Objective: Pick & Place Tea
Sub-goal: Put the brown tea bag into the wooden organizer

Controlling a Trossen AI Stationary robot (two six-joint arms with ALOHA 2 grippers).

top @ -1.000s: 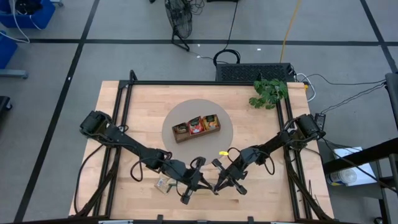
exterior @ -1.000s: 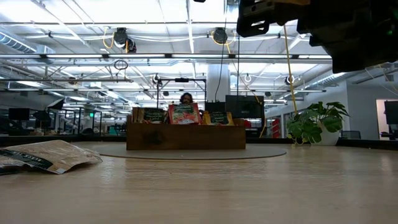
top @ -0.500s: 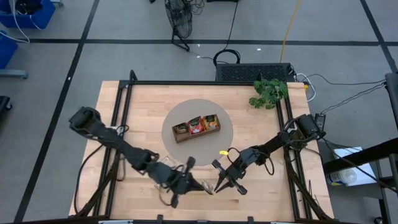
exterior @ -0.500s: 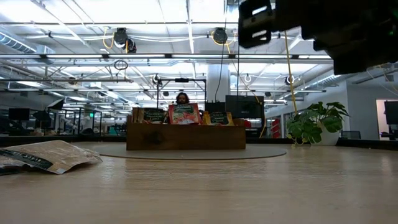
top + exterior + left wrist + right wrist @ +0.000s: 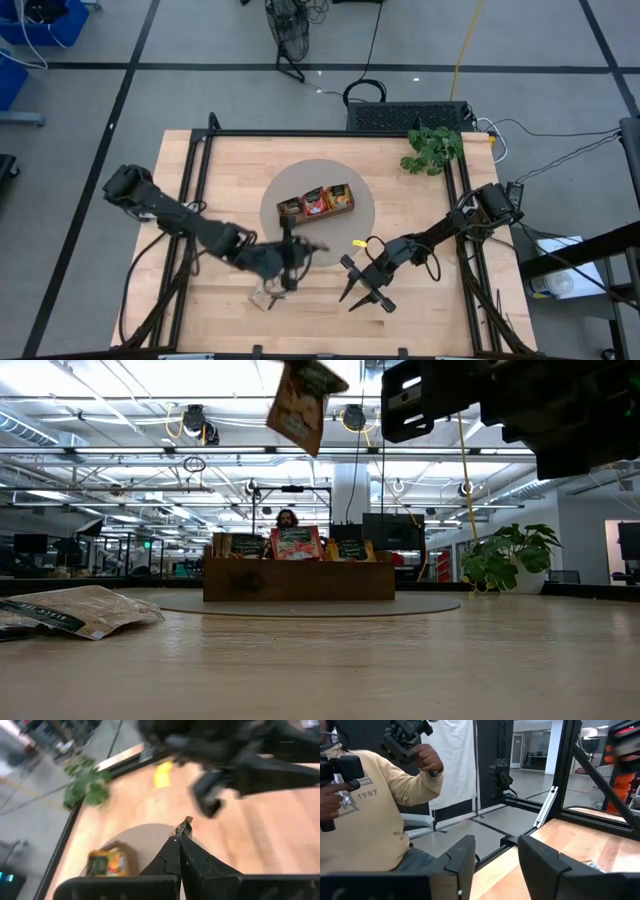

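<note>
A: How is the left tool (image 5: 181,836) set, and what is held in it?

B: It is seen pressed shut, its fingers (image 5: 167,860) meeting at the tips, and a brown tea sachet (image 5: 303,400) is pinched there. In the low view the sachet is seen hanging tilted, high above the bench (image 5: 420,215).

A: And the right tool (image 5: 357,291)?

B: Its fingers (image 5: 462,857) are held partway apart, and nothing is gripped between them. It is poised above the front of the bench, near the left tool.

A: Where is the rest of the tea found?

B: Sachets are seen standing in the wooden tray (image 5: 316,203) on the round mat (image 5: 362,212), and another sachet (image 5: 264,296) is left lying flat near the bench's front edge.

A: What is changed from a second ago?

B: The left tool has been drawn back from the right tool toward the tray, with the sachet carried along. The right tool, shut earlier, has been opened.
</note>
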